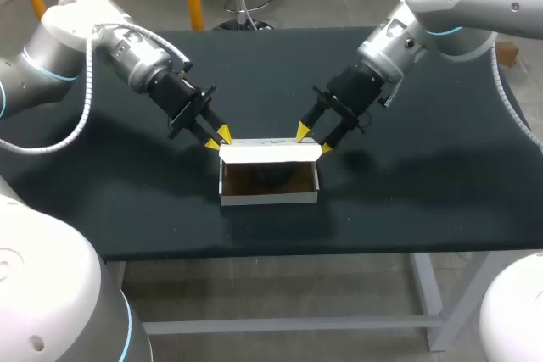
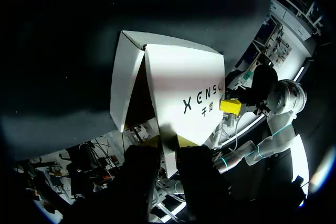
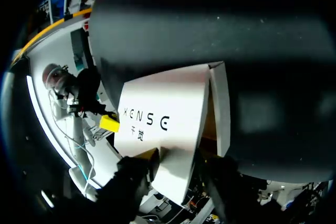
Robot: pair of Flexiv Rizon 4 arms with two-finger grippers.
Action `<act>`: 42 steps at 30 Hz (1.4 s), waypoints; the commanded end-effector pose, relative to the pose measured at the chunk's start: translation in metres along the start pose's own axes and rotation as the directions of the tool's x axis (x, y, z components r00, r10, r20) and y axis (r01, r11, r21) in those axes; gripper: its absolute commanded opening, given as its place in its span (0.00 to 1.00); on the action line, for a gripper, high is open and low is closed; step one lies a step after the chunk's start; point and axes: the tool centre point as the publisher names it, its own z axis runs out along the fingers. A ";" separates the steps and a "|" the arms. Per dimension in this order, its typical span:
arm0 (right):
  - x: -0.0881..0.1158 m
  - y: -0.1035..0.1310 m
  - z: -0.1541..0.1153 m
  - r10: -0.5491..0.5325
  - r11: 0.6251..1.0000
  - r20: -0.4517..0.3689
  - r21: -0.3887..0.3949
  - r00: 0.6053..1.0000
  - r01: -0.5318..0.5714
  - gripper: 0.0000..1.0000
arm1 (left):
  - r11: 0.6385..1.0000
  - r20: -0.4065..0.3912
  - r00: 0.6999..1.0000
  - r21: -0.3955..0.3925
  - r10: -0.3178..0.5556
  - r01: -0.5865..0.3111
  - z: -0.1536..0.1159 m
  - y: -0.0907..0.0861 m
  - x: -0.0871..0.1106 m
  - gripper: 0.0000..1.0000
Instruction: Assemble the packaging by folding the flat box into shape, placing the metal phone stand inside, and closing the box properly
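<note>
Box (image 1: 268,195) sits folded mid-worktop (image 1: 407,192), dark stand (image 1: 270,177) apparently inside, lid (image 1: 270,152) upright and not yet closed, left claw (image 1: 217,138) pinching a lid corner and right claw part open around the other.

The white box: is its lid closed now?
Open: the lid stands raised at the back; the box shows its brown interior.

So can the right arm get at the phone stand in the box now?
Probably not directly: the right gripper is behind the box, at a corner of the raised lid, which stands between it and the phone stand. From above, the way looks open.
</note>
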 end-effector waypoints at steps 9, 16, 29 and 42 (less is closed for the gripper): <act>0.005 0.004 0.000 0.001 1.000 -0.005 0.009 1.000 -0.001 0.47 | 1.000 0.000 1.000 0.000 0.002 -0.002 0.005 0.000 0.002 0.12; 0.005 0.004 0.000 0.002 1.000 -0.006 0.007 1.000 -0.002 0.42 | 1.000 0.001 1.000 -0.002 0.002 -0.002 0.005 0.000 0.001 0.12; 0.000 0.005 0.002 0.005 1.000 -0.008 0.011 1.000 -0.005 0.43 | 1.000 -0.001 1.000 -0.007 0.005 -0.005 0.005 -0.004 -0.004 0.14; -0.005 0.007 0.008 0.005 1.000 -0.005 0.016 1.000 -0.005 0.43 | 1.000 -0.012 1.000 -0.018 0.010 -0.010 0.008 -0.009 -0.011 0.13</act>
